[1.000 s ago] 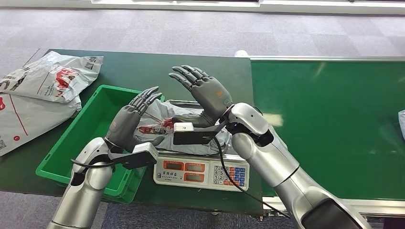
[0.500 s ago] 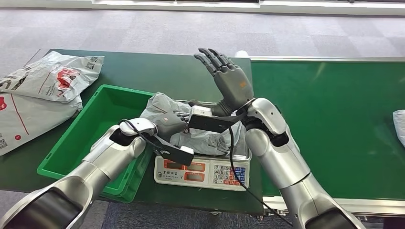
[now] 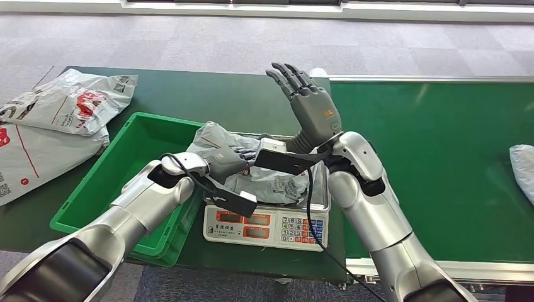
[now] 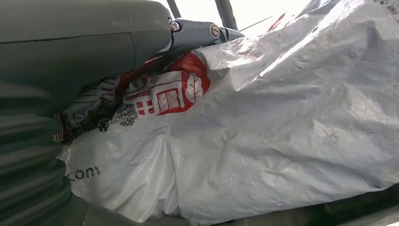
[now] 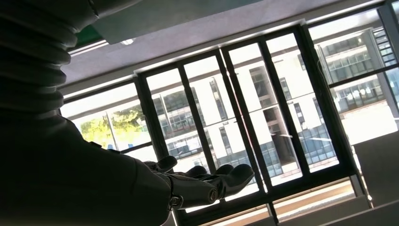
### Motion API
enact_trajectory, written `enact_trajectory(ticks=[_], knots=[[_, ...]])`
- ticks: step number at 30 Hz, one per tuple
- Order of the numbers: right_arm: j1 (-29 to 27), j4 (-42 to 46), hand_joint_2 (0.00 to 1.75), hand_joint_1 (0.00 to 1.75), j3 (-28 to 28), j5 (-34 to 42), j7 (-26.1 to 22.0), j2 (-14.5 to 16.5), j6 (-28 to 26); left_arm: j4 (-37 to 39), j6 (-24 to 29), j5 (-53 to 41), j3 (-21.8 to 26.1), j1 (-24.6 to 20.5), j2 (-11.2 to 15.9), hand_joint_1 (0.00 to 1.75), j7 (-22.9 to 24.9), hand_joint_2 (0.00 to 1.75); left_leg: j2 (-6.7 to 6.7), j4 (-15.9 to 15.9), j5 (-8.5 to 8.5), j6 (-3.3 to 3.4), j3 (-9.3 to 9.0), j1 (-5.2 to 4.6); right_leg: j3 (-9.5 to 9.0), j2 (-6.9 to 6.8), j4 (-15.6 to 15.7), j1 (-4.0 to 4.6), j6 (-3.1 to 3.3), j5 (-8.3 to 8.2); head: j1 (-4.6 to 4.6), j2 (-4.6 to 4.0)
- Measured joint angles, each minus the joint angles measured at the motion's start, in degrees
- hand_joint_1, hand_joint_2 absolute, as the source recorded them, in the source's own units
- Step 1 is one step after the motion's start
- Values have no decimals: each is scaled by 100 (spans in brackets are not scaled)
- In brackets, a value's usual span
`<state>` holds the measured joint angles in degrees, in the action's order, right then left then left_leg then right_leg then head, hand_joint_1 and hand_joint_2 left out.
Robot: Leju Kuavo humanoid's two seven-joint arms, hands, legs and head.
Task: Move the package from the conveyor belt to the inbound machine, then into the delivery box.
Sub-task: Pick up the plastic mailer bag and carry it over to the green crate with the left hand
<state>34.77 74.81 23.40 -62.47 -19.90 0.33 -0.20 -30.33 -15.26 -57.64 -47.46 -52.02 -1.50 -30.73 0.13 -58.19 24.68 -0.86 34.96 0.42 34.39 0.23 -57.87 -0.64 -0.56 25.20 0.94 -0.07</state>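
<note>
The long green conveyor belt is flat and smooth, and it runs along the robot's right side. Beside it is a dark green table. A green plastic box with straight walls sits on the table. Two crinkly white bags lie flat near the box. A white scale with buttons stands next to the box. The grey package lies on top of the scale. It is soft and wrinkled, with a red and white label. The robot's left hand rests on the package, fingers open and straight. The right hand is lifted up above the scale, fingers spread wide, holding nothing.
</note>
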Motion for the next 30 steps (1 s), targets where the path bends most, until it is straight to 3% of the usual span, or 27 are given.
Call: enact_trajectory(ticks=[18,22,30], knots=[[-161,170,175,0,-173,-138,-16,31,57,54,69,98,-172,-48,-20,0,-9,175,-7,0,-1,1,-8,0,-11,-1,0,0,0,0,0,0],[-180,178,175,0,-178,-146,-16,31,59,56,70,122,-181,-47,-21,175,-11,175,-7,0,-1,1,-8,0,-11,-1,0,0,0,0,0,0],[-209,185,175,0,-206,-163,-28,31,61,51,411,373,-228,-21,-21,175,-12,175,-6,0,-2,1,-4,0,-6,0,0,-1,0,-1,0,0]])
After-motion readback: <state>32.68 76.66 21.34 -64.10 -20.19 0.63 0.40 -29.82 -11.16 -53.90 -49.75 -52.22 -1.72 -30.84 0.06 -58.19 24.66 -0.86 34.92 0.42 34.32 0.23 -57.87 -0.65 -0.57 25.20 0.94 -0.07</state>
